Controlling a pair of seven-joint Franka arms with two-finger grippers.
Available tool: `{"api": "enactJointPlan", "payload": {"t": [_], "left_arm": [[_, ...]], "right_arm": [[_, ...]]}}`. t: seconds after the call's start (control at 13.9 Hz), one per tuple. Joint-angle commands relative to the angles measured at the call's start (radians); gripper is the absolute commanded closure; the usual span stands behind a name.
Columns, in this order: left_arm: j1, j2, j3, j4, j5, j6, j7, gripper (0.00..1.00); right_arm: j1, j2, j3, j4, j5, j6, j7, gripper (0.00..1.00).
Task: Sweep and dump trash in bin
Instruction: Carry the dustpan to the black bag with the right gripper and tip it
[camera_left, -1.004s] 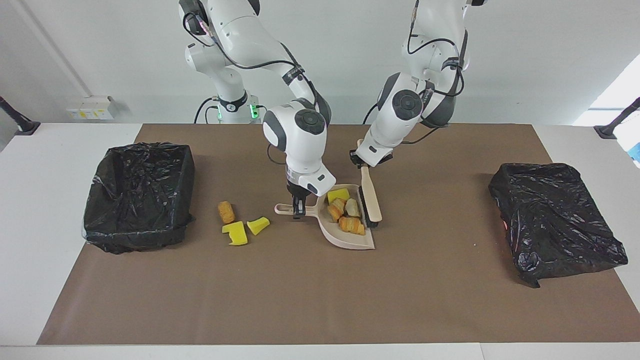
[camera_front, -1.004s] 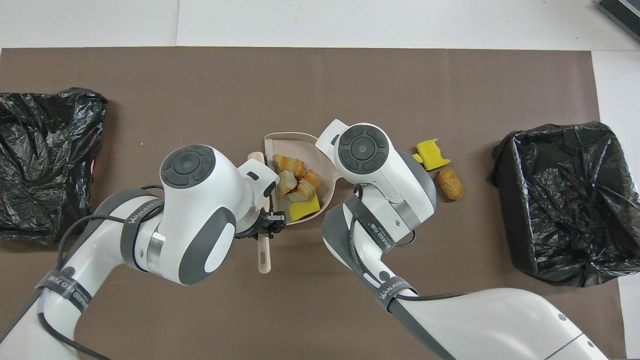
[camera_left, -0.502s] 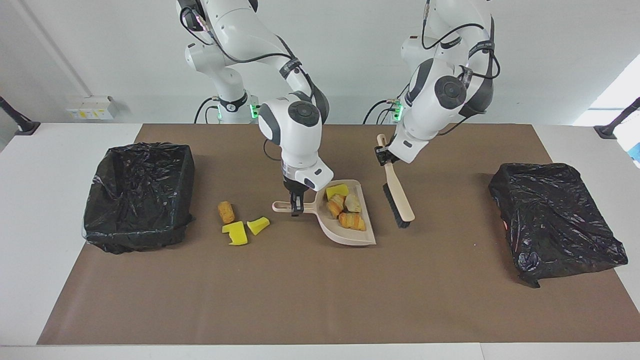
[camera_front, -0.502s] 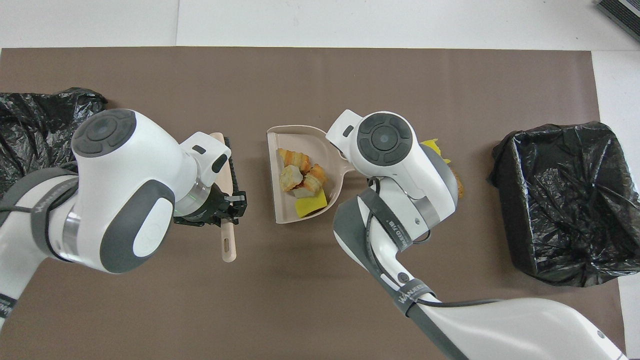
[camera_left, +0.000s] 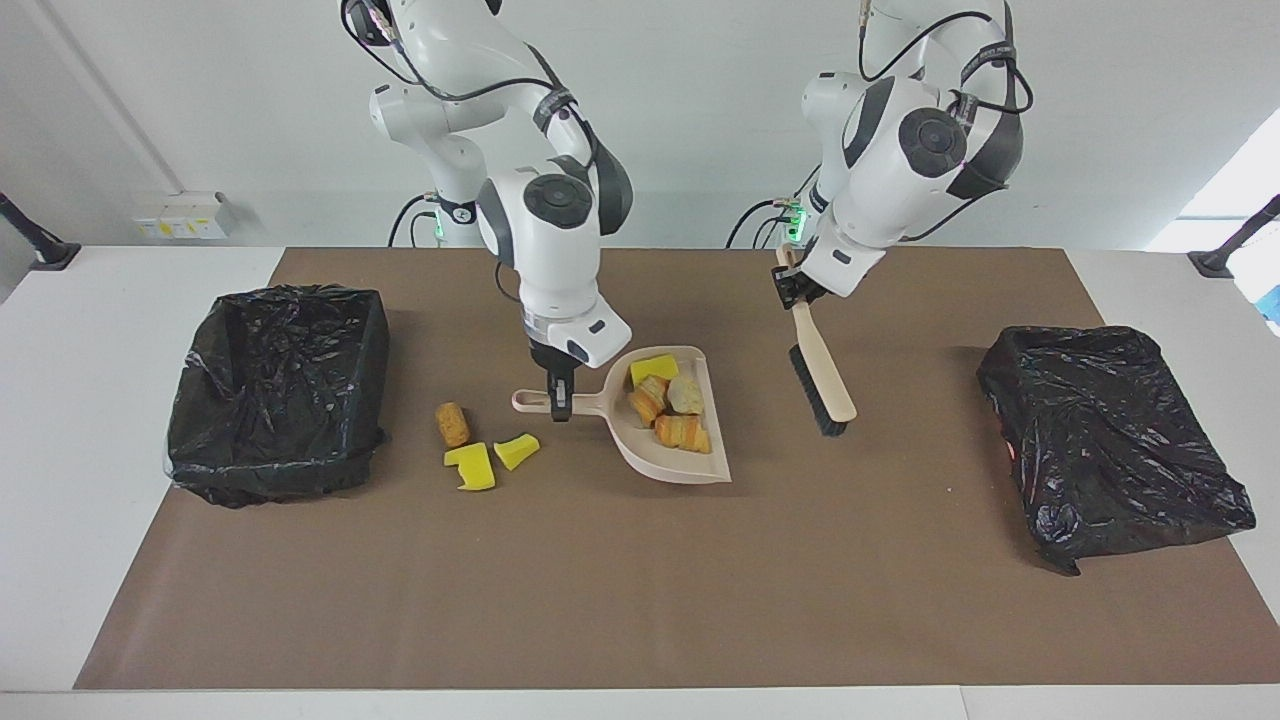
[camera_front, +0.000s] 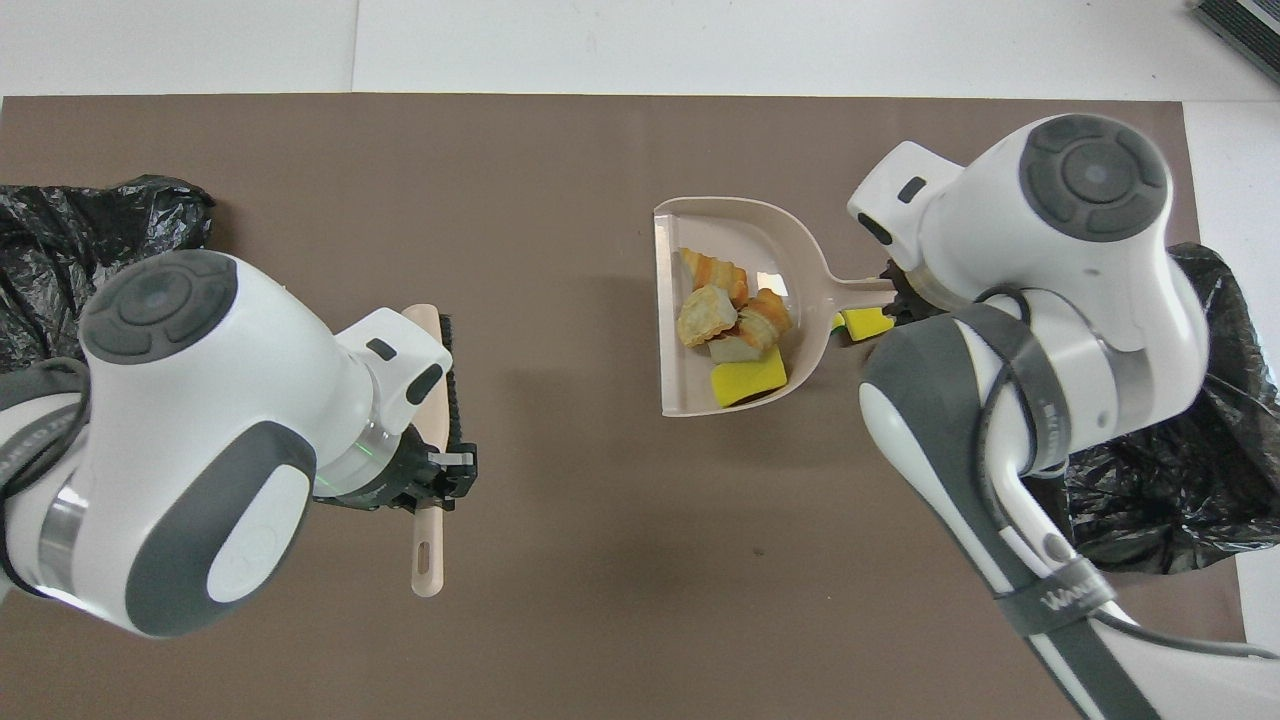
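We see the right end effector (camera_left: 559, 404) clamped on the handle of the dustpan (camera_left: 668, 440), holding it raised off the brown mat (camera_left: 640, 580) and roughly level, over the middle of the surface (camera_left: 60, 420). Four scraps ride in the pan (camera_left: 668, 402): a yellow wedge and three bread-like lumps. Three scraps (camera_left: 478, 447) lie on the mat, toward the right arm's end: one tan lump and two yellow wedges. Near them sits the open bin (camera_left: 275, 390), lined in black plastic. The left end effector (camera_left: 790, 291) grips the brush (camera_left: 822, 375) by its handle, lifted, bristle end tilted down over the mat. At the left arm's end rests a second black-bagged bin (camera_left: 1110, 440).
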Motion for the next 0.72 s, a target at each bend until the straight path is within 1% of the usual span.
{"api": "enactJointPlan", "payload": {"t": [0.0, 0.14, 0.22, 0.36, 0.43, 0.5, 0.65], "left_arm": [[-0.101, -0.067, 0.005, -0.101, 0.007, 0.120, -0.044, 1.00], [-0.195, -0.052, 0.005, -0.111, 0.007, 0.194, -0.107, 1.00], [-0.244, -0.032, 0.005, -0.120, 0.007, 0.246, -0.165, 1.00], [-0.339, 0.052, 0.005, -0.126, 0.007, 0.362, -0.281, 1.00], [-0.370, 0.078, 0.005, -0.132, 0.005, 0.410, -0.297, 1.00], [-0.379, 0.094, 0.003, -0.135, -0.011, 0.456, -0.308, 1.00], [-0.430, 0.134, 0.005, -0.138, -0.045, 0.499, -0.323, 1.00]], "right_arm": [[-0.090, -0.042, 0.009, 0.024, 0.032, -0.051, -0.103, 1.00], [-0.157, -0.051, 0.000, 0.045, 0.020, -0.085, -0.195, 1.00], [-0.191, -0.050, -0.002, 0.068, 0.012, -0.097, -0.250, 1.00], [-0.267, -0.048, -0.003, 0.081, 0.004, -0.104, -0.376, 1.00], [-0.316, -0.049, -0.005, 0.082, 0.001, -0.105, -0.419, 1.00], [-0.367, -0.051, -0.008, 0.082, 0.000, -0.110, -0.471, 1.00], [-0.448, -0.051, -0.016, 0.082, -0.002, -0.104, -0.583, 1.00]]}}
